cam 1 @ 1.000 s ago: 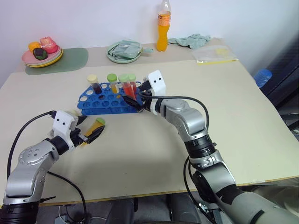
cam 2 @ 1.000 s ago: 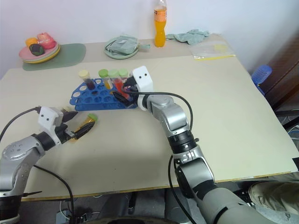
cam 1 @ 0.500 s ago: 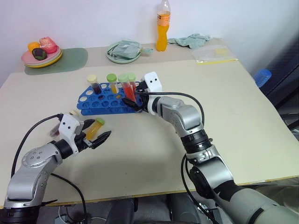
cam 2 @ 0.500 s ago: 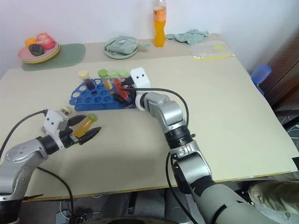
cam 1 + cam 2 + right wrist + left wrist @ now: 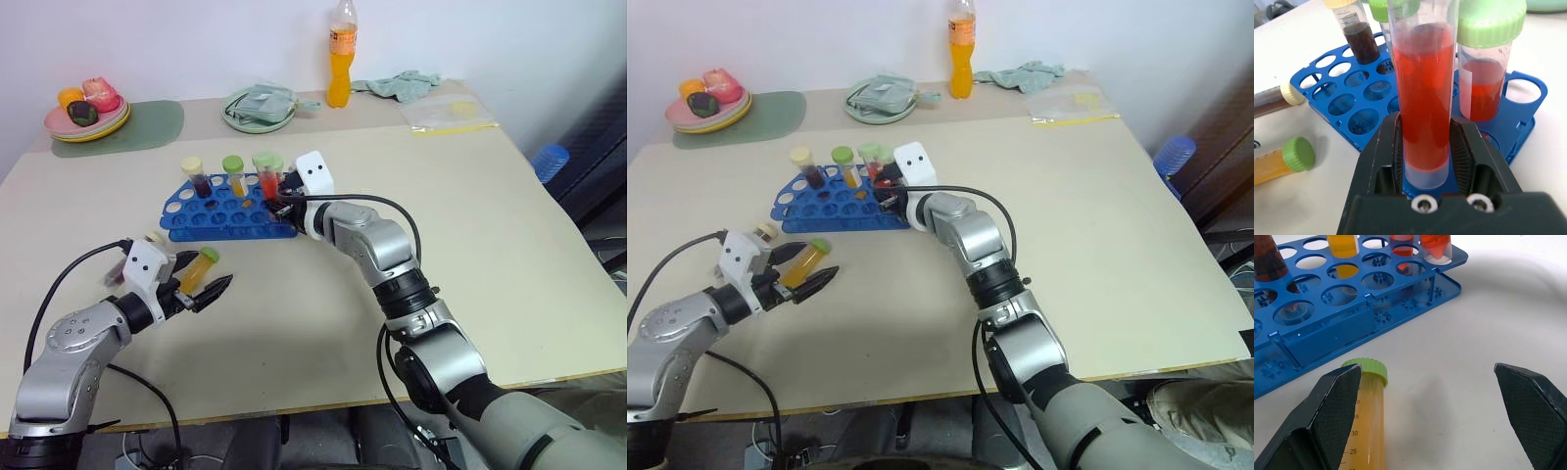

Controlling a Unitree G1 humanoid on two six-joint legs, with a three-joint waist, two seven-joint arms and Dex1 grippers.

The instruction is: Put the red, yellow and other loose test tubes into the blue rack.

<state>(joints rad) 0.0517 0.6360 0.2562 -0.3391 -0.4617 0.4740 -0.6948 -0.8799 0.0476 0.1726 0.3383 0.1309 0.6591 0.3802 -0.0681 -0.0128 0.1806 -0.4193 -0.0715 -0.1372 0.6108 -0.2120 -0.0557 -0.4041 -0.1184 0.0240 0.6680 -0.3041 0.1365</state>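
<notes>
The blue rack point(image 5: 201, 221) stands left of the table's middle and holds several capped tubes. My right gripper point(image 5: 1424, 123) is shut on a red test tube point(image 5: 1422, 103) that stands upright at the rack's near right end, beside a second red tube point(image 5: 1483, 93) with a green cap. A yellow test tube point(image 5: 1369, 421) with a green cap lies on the table in front of the rack. It lies between the fingers of my open left gripper point(image 5: 206, 274), close against one finger. A loose brown tube point(image 5: 1271, 100) with a cream cap lies beside it.
Along the table's far edge are an orange drink bottle point(image 5: 340, 59), a green plate with a cloth point(image 5: 260, 106), a plate of toy food point(image 5: 86, 113) on a green mat, a crumpled cloth point(image 5: 407, 83) and a plastic bag point(image 5: 446, 113).
My right gripper, open around the red tube before, has shut on it. The left arm has barely moved.
</notes>
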